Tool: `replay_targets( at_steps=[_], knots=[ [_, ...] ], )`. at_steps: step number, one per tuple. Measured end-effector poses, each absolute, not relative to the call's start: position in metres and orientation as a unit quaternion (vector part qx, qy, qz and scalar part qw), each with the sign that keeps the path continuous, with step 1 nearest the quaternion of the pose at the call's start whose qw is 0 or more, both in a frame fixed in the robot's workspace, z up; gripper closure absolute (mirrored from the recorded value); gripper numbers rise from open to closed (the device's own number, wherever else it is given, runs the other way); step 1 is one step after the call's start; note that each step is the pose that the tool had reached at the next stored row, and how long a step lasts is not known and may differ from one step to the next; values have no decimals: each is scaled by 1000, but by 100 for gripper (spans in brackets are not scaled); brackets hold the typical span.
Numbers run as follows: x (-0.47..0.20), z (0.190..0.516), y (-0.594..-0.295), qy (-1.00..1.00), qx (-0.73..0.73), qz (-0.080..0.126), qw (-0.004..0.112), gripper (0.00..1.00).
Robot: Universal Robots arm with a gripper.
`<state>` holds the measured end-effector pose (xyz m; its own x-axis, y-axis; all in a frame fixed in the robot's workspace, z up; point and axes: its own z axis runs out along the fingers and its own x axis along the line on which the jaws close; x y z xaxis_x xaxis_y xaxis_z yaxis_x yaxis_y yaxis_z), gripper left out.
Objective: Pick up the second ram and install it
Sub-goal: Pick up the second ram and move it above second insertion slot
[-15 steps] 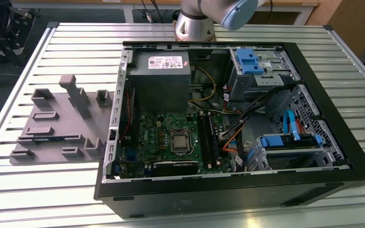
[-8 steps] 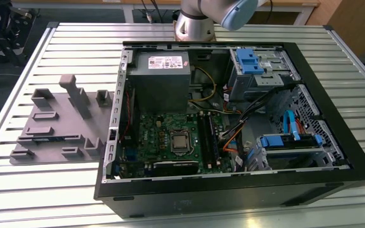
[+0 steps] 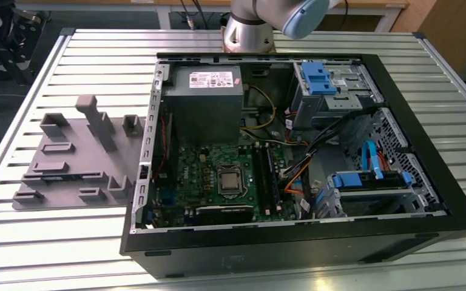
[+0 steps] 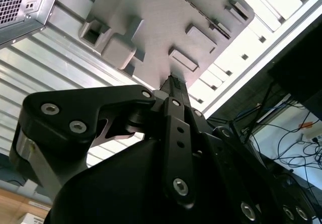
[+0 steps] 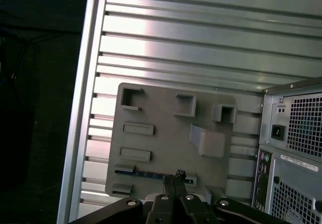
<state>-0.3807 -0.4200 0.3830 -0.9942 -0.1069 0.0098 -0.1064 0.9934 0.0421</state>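
Closest to both wrist cameras was the gripper, its jaws pressed together with nothing between them. It hung well above the grey fixture tray and touched nothing. The second ram, a thin blue stick, lay in a long slot along one edge of the tray. In the first wrist view the clenched fingertips appeared in front of the stick, toward one end, but apart from it. Raised blocks and pockets covered the remainder of the tray.

The tray lay flat on the slatted aluminium table, just beside the open computer case, on the exterior view's left of it. Inside the case, the power supply and the motherboard sat along the wall nearest the tray. The arm's base stood well apart from the tray, behind the case.
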Motion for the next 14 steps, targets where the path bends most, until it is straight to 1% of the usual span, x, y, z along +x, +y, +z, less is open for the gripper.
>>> replay_targets(
  at_steps=[14],
  knots=[
    [-381, 383, -420, -997, 71, -21, 6, 89]
  ],
)
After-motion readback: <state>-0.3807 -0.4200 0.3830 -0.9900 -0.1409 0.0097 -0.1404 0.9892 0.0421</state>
